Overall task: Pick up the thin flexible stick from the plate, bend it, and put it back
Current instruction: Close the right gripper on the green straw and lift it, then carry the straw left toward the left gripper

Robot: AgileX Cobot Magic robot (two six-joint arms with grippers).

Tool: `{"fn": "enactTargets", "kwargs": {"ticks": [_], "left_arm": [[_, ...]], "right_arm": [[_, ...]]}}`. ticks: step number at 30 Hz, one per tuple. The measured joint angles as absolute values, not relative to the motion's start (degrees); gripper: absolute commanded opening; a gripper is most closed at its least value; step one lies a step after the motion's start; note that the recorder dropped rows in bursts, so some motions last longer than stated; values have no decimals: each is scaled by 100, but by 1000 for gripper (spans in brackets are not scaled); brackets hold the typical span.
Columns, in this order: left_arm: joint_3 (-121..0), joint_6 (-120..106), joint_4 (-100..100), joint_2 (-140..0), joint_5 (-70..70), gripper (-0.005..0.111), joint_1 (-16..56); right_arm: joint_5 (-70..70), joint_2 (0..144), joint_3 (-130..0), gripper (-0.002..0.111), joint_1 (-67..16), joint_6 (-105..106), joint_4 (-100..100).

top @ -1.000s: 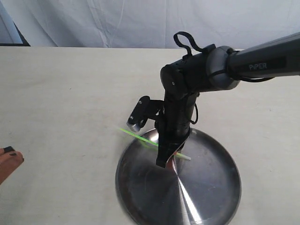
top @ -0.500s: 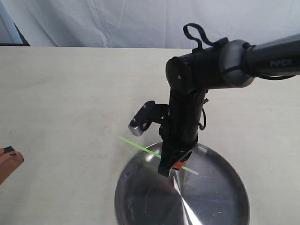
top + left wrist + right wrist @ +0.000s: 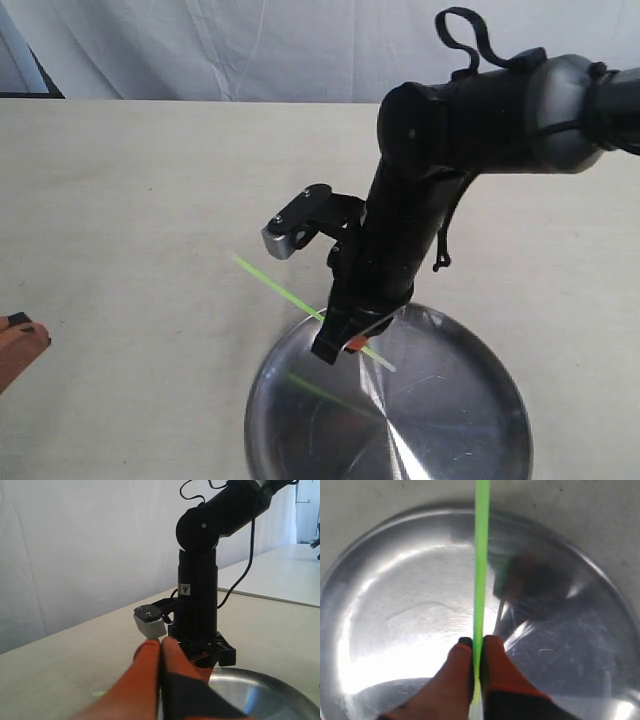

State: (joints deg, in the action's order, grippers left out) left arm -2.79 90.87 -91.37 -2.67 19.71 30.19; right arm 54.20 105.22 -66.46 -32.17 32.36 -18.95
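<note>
My right gripper (image 3: 345, 345) is shut on the thin flexible stick (image 3: 280, 290), a neon-green rod held in the air above the plate (image 3: 450, 420). The stick juts out left past the rim, and its pale end shows right of the fingers. In the right wrist view the stick (image 3: 481, 555) runs straight out from between the orange fingertips (image 3: 492, 652), over the shiny plate (image 3: 395, 610). My left gripper (image 3: 20, 335) hangs in the air at the left edge of the exterior view; in the left wrist view its orange fingers (image 3: 147, 655) are pressed together on nothing.
The pale table (image 3: 130, 190) stretches left and behind the plate. A white cloth backdrop (image 3: 250, 50) hangs at the far edge. The right arm (image 3: 480, 120) and its wrist camera (image 3: 295, 228) tower over the plate's far rim.
The right gripper has lifted the stick higher off the plate, and its free end now points up and left. The right arm has swung closer. The left gripper has stayed put.
</note>
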Motion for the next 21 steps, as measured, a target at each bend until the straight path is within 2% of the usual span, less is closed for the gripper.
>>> {"fn": "enactTargets", "kwargs": {"ticks": [14, 21], "left_arm": [[-279, 9087, -9115, -267, 1942, 0, 3019], [-279, 9360, -7559, -267, 1938, 0, 3019]], "right_arm": [[5379, 8866, -5585, -1, -3217, 3937, -3424], [5864, 8499, -5421, -1, -3223, 5024, -5096]]}}
